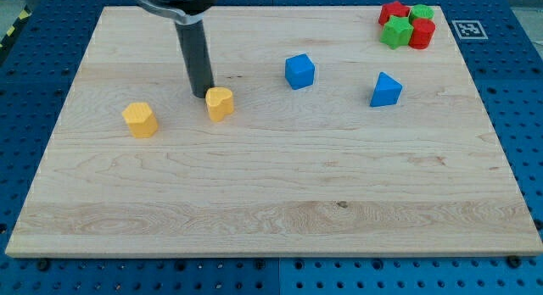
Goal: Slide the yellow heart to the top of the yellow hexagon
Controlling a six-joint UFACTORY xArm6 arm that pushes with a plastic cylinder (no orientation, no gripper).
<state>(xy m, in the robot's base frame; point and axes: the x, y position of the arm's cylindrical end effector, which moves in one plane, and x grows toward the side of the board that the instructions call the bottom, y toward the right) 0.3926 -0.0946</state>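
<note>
**Q:** Fingers first: spread, pressed together, or pinching something?

**A:** Fingers do not come into it: the arm ends in a plain dark rod, so it neither spreads nor pinches. My tip (202, 94) rests on the wooden board (280, 210), and the arm above the rod is cut off by the view's top.

**Q:** What is hard to make out?

**A:** At the view's top right, four small blocks crowd together: a red star (393, 11), a green block (421, 13), a green star (396, 32) and a red block (422, 34). They touch and partly cover one another, so the shapes of the two plain ones cannot be told.

**Q:** Where is there room to move?

**A:** The lower half of the board is bare wood, as is the strip along its left edge. A blue cube (299, 71) and a blue triangular block (386, 90) sit right of centre, well apart from each other.

**Q:** And the yellow heart?

**A:** The yellow heart (220, 103) lies left of centre, at about four o'clock from my tip, just beside it; whether they touch cannot be told. The yellow hexagon (140, 119) lies at about eight o'clock from the heart, clearly apart from it.
</note>
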